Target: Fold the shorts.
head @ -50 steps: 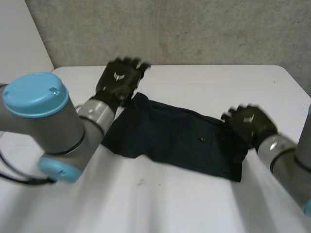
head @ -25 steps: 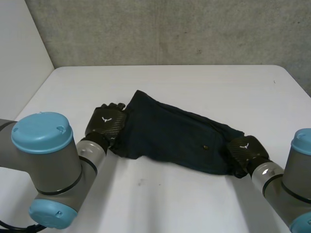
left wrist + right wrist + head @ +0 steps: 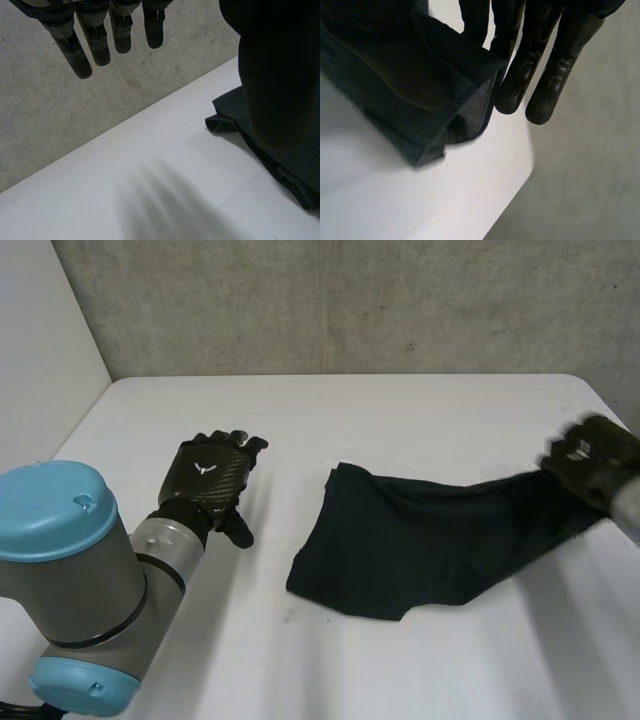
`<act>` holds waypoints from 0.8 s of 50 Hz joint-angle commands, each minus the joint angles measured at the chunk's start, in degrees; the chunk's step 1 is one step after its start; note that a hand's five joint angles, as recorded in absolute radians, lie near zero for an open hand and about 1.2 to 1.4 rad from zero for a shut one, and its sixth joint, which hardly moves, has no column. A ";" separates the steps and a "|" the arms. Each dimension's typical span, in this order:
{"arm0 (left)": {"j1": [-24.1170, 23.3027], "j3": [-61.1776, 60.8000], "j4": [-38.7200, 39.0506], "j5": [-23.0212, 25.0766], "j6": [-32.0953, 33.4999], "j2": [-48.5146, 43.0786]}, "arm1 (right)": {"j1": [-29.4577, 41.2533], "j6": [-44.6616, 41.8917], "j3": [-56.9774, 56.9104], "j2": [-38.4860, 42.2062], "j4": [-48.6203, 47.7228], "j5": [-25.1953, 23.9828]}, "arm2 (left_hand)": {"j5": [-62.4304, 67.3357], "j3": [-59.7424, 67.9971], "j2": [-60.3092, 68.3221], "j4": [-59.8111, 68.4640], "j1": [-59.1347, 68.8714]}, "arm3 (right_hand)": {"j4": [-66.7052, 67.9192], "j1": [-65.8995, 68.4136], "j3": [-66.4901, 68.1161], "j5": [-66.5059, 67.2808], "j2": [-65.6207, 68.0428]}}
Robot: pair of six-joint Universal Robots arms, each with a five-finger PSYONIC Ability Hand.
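Head view: shorts (image 3: 420,550) look approx doubled lengthwise but bunched, no neat fold yet, so cross fold & tidying left imo. They lie on the table (image 3: 400,410) towards its right edge, one end lifted & pinched by right hand (image 3: 590,455). Left hand (image 3: 210,480) relaxed, fingers straight, holding nothing, well apart near left edge

- Setting: apparently a robotics laboratory or test bench.
- Evidence: a plain white table (image 3: 420,410) against a bare grey concrete wall (image 3: 350,300), with a grey-jointed, blue-capped robot arm (image 3: 80,570) working at it.
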 commanded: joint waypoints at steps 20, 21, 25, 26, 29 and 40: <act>1.35 8.44 -0.16 -0.16 0.44 0.21 | 28.53 28.40 -23.33 19.99 4.20 -14.11 | -2.73 -2.17 -1.48 -1.56 -0.85 | -58.24 -43.67 -57.66 -55.84 -57.38; 1.26 10.27 -0.16 -0.16 0.44 -0.31 | 27.64 32.75 -22.98 18.57 3.94 -14.11 | -2.90 -2.34 -1.65 -1.73 -1.02 | -58.24 -43.67 -57.66 -55.84 -57.38; 0.30 14.67 -0.25 0.11 0.36 -1.63 | 23.07 52.53 -20.70 12.33 3.06 -13.15 | -2.73 -2.17 -1.48 -1.56 -0.85 | -58.24 -43.67 -57.66 -55.84 -57.38; -0.06 15.56 -0.25 0.11 0.18 -2.42 | 22.02 55.52 -19.82 11.19 2.88 -12.71 | -2.73 -2.17 -1.48 -1.56 -0.85 | -58.24 -43.67 -57.66 -55.84 -57.38; -3.29 19.50 -0.51 1.85 -0.17 -6.19 | 17.45 62.93 -16.74 8.37 2.53 -10.61 | -2.57 -2.00 -1.31 -1.39 -0.68 | -58.24 -43.67 -57.66 -55.84 -57.38; -12.36 28.12 -4.55 6.44 -1.66 -18.50 | 12.17 58.10 -6.11 7.66 -0.63 -3.39 | -1.72 -1.16 -0.47 -0.55 0.16 | -58.24 -43.67 -57.66 -55.84 -57.38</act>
